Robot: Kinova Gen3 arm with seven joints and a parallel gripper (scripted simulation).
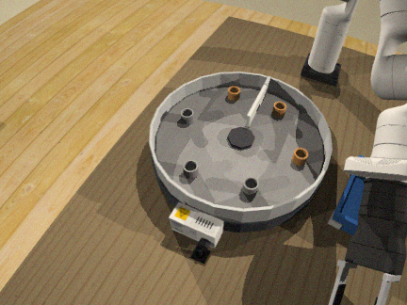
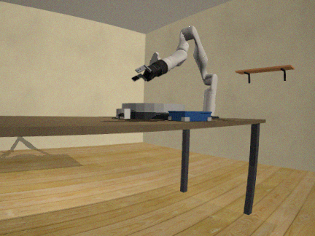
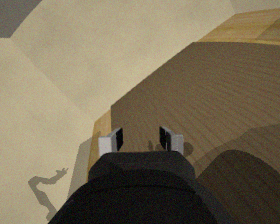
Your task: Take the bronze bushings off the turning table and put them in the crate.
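Spanning the brown wooden counter (image 1: pixel 118 262), the round grey turning table (image 1: pixel 162 168) carries three bronze bushings (image 1: pixel 300 156) beside the blue crate (image 1: pixel 350 205), reachable for the raised end effector (image 2: pixel 140 73), fingers apart, empty

Three bronze bushings (image 1: pixel 279 108) and three steel bushings (image 1: pixel 190 168) stand upright around the turning table (image 1: pixel 157 120), bronze toward its far right. A blue crate (image 1: pixel 350 205) sits beside its right rim, partly hidden under the gripper (image 1: pixel 360 287), whose fingers stand wide apart.
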